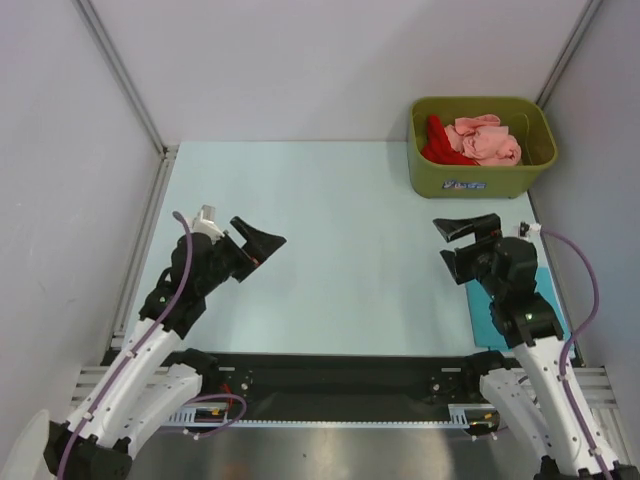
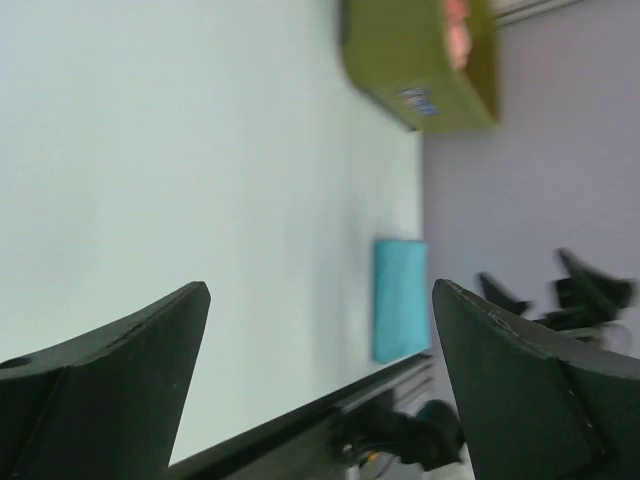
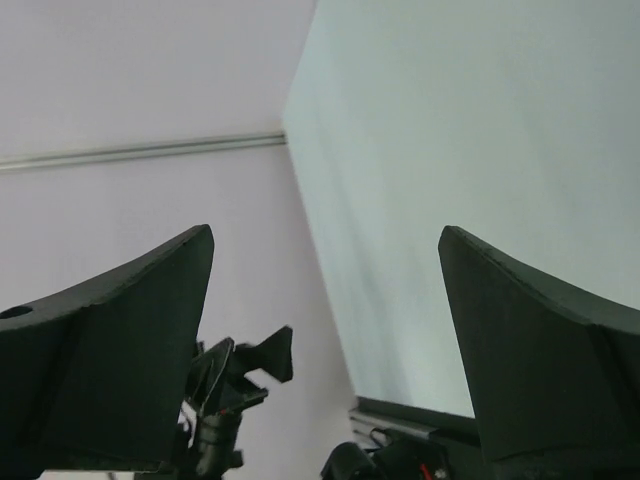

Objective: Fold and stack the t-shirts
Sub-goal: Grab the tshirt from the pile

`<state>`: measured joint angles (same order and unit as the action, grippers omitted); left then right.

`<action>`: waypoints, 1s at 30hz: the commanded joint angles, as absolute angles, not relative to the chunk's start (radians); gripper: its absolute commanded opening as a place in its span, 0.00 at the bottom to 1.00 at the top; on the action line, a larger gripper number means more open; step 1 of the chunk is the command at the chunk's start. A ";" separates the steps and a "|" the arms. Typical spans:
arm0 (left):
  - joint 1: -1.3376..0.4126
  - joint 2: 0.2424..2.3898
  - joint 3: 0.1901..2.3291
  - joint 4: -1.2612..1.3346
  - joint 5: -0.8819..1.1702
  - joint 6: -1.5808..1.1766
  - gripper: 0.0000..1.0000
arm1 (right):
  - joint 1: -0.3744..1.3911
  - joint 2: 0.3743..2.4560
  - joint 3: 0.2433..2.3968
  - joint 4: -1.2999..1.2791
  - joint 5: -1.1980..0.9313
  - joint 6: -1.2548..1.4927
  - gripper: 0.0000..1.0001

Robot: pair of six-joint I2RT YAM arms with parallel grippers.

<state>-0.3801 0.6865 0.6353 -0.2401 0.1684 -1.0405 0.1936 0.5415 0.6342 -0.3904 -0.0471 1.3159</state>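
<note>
Both jaws released, wide apart, nothing in them. L gripper (image 1: 268, 248) hovers over the near-left of the surface (image 1: 330, 200), tips aimed right/inward. R gripper (image 1: 445, 243) sits at the near-right, tips aimed left.

Shirts:
- Turquoise shirt (image 1: 484, 312) is folded flat, a neat rectangle at the near-right edge of the surface. It's partly under the R arm in the top view. Its long axis seems to run near-to-far along that edge.
- Pink shirt (image 1: 487, 140) is crumpled in the tub (image 1: 480, 182) at the far-right corner, w/ no clear axis.
- Red shirt (image 1: 437, 147) is bunched in the same tub, left of the pink one & touching it.

L wrist view: jaws (image 2: 320, 290) frame bare surface, w/ the turquoise shirt (image 2: 400, 298) & tub (image 2: 400, 60) beyond.
</note>
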 commanded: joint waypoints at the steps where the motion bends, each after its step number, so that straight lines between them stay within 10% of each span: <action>1: -0.377 0.733 0.738 -0.482 0.107 -0.866 1.00 | 0.189 0.691 0.770 -0.571 0.116 1.092 1.00; 11: -0.371 0.796 0.920 -0.630 0.101 -0.557 1.00 | -0.120 1.041 0.923 -0.121 -0.282 0.979 0.95; 18: -0.376 0.813 0.960 -0.672 0.187 -0.374 0.96 | -0.098 1.517 1.446 -0.265 -0.003 0.635 0.73; 30: -0.376 0.899 0.946 -0.670 0.219 -0.267 0.75 | -0.077 2.270 2.288 -0.382 0.202 0.420 0.71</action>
